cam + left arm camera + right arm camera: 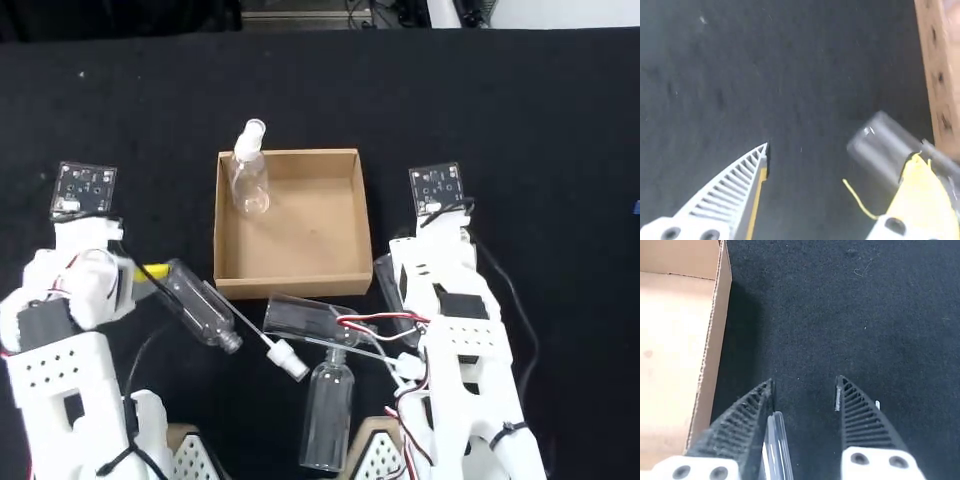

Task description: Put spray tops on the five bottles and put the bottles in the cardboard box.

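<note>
**Seat the Bottle Before Closing**

The left tool [840, 152] is spread wide. The uncapped bottle [880, 145] lies on the worktop [500, 120] left of the cardboard box [290, 283], its base touching only the yellow jaw. From this, the grasp looks not yet made. Centre both jaws across the bottle's body, then close gently, since the clear plastic will probably roll or slip. A loose spray top [288, 358] lies just beside the bottle's neck, on the near side. The right tool [805, 381], right of the box, is also spread and grips nothing. One capped bottle [248, 180] is in the box's far left corner.
</note>
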Available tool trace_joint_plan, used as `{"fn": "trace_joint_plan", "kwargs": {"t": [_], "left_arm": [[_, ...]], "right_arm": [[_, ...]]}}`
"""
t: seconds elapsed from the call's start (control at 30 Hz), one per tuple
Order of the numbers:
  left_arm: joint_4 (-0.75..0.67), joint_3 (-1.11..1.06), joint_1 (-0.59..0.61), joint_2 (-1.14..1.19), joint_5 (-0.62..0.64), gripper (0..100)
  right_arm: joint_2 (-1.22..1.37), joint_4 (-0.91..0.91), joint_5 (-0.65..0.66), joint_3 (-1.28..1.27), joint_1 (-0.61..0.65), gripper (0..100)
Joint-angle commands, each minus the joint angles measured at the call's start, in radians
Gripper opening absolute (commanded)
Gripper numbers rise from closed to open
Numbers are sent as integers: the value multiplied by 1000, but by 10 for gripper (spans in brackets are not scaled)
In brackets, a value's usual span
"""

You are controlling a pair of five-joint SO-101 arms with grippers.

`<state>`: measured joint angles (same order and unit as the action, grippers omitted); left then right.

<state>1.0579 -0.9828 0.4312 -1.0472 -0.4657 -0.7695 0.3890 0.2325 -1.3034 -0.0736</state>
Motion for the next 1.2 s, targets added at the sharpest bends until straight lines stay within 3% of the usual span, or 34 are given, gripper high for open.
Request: {"fn": "trace_joint_plan", "kwargs": {"t": [0.0, 0.47, 0.57, 0.7, 1.07, 1.17], "left_arm": [[-250, -122, -18, -6, 87, 385], [-368, -240, -139, 57, 192, 385], [-459, -243, -84, 187, 192, 385], [-437, -153, 31, 321, 189, 385], [-196, 10, 303, 417, -255, 385], [-43, 134, 334, 417, -331, 385]], "right_arm": [[-38, -26, -3, 10, -14, 179], [-38, -25, -3, 10, -14, 179], [-38, -23, -3, 10, -14, 179], [-38, -25, -3, 10, -14, 179], [-38, -26, -3, 10, -14, 179], [-38, -26, -3, 10, -14, 179]]}}
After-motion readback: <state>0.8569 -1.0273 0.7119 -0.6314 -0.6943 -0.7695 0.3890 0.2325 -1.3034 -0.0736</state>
